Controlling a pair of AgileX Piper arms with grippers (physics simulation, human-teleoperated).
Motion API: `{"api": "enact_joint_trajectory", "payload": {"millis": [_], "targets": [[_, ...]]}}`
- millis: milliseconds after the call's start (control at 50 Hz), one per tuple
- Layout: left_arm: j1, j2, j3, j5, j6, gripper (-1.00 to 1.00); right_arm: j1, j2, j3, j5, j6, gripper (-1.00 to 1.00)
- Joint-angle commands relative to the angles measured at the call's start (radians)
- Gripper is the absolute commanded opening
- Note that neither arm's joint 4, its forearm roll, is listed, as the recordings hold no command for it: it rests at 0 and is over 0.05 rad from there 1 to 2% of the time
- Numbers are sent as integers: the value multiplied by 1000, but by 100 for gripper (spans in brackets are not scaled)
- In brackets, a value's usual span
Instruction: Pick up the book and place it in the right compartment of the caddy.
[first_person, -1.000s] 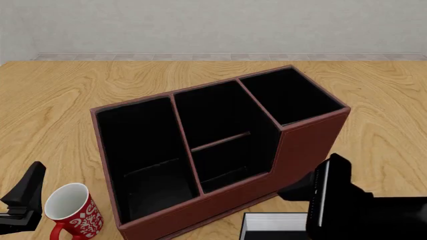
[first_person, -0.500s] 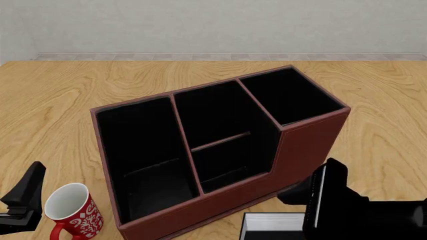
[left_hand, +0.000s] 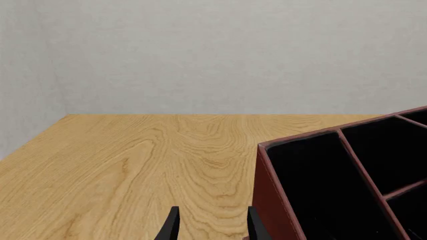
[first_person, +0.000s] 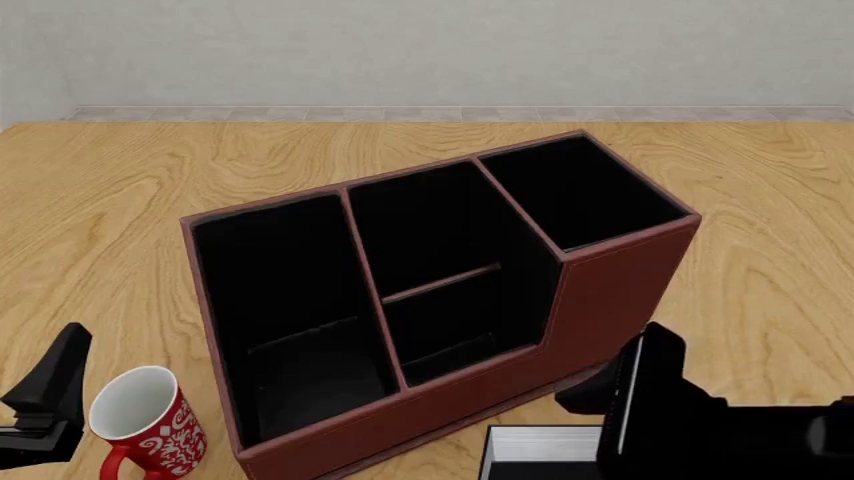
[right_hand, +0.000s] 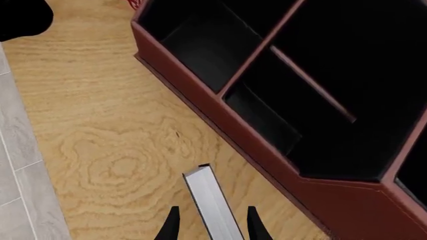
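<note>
None of the job was done — the book (first_person: 541, 440) lay near the caddy (first_person: 607, 290), its right compartment (first_person: 581, 195) bare. The right gripper (right_hand: 210, 227) stood open around it; the left gripper (left_hand: 210, 227) open too, holding nothing.

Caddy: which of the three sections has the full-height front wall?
The right compartment of the caddy, the square end section nearest the right gripper. The middle section and the wide left section have lower fronts.
</note>
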Motion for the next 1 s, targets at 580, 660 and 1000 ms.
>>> {"api": "enact_joint_trajectory", "payload": {"millis": [580, 660, 1000], "targets": [[0, 0, -2, 2, 0, 100, 0, 48, 44, -63, 32, 100], [0, 0, -2, 2, 0, 100, -1, 54, 50, -71, 36, 100], [0, 0, -2, 2, 0, 100, 7, 70, 73, -98, 56, -100]]}}
